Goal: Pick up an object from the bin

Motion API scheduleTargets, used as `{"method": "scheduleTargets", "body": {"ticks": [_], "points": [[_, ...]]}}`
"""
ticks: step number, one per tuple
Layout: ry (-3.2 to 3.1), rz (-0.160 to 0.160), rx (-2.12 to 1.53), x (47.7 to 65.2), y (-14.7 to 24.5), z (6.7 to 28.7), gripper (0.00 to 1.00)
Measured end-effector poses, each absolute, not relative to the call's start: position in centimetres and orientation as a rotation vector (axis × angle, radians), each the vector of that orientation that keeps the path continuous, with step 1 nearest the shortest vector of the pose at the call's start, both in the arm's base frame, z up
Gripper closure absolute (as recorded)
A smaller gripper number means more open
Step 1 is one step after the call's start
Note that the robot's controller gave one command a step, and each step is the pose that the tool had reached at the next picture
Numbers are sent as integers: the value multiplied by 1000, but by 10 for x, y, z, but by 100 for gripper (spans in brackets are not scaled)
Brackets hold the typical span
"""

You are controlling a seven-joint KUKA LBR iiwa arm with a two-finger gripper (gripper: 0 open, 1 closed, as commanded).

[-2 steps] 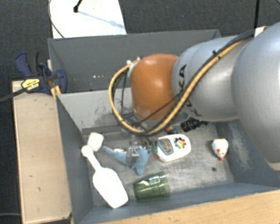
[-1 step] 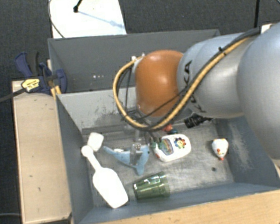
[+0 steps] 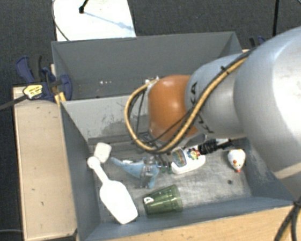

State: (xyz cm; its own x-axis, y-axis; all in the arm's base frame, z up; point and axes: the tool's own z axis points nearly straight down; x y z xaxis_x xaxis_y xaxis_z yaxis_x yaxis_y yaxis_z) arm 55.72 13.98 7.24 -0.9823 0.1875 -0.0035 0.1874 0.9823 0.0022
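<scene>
1. Most of the bin's [image 3: 80,168] middle floor is lying hidden under the arm, whose orange cover [image 3: 169,107] and looping cables [image 3: 133,119] are blocking the view.
2. The tool [image 3: 151,168] is showing only as a dark tip below the cover; whether it is apart or together cannot be told.
3. It is sitting at the right end of a pale blue plastic piece [image 3: 124,165] in the bin's centre; the shape of that piece is hard to make out.
4. A white scoop [image 3: 114,194] is lying to the left and a dark green cup [image 3: 163,200] on its side just in front.
5. A white gadget with coloured marks [image 3: 188,160] is being partly covered by the arm, and a small white-and-red toy [image 3: 236,159] is lying to the right.
</scene>
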Motion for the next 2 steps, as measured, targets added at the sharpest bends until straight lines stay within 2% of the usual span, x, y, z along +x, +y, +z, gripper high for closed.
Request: {"method": "scheduleTargets", "body": {"ticks": [1,2], "points": [[3115,3,287,564,144,74,100],[3115,3,289,564,144,74,100]]}}
